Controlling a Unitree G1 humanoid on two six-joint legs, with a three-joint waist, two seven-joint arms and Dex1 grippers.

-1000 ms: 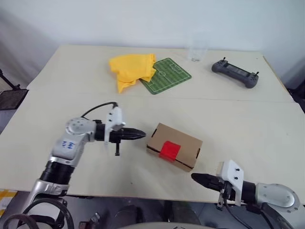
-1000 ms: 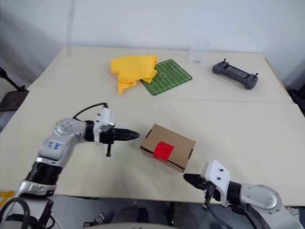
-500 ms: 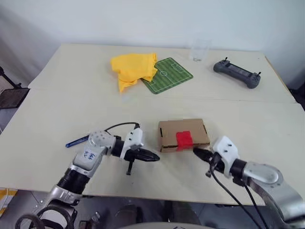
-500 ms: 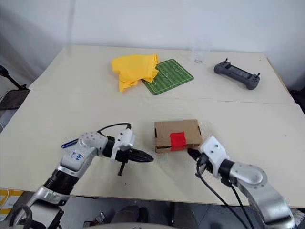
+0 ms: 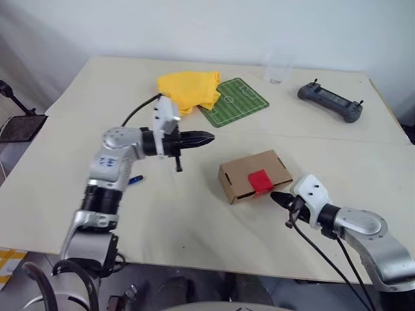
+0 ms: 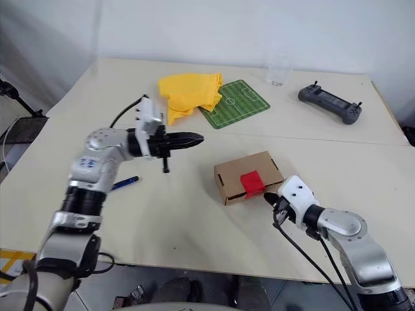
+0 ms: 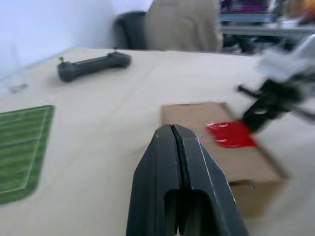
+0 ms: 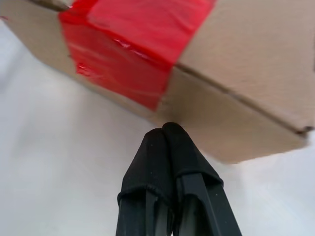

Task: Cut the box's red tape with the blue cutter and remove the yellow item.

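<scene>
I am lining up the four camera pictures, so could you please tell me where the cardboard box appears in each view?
Left eye view: the box lies right of centre, just ahead of the right gripper.
Right eye view: right of centre again.
Left wrist view: right of centre, beyond the shut left gripper.
Right wrist view: across the top, close in front of the fingertips.
Shared landmark: the red tape on the box.
</scene>
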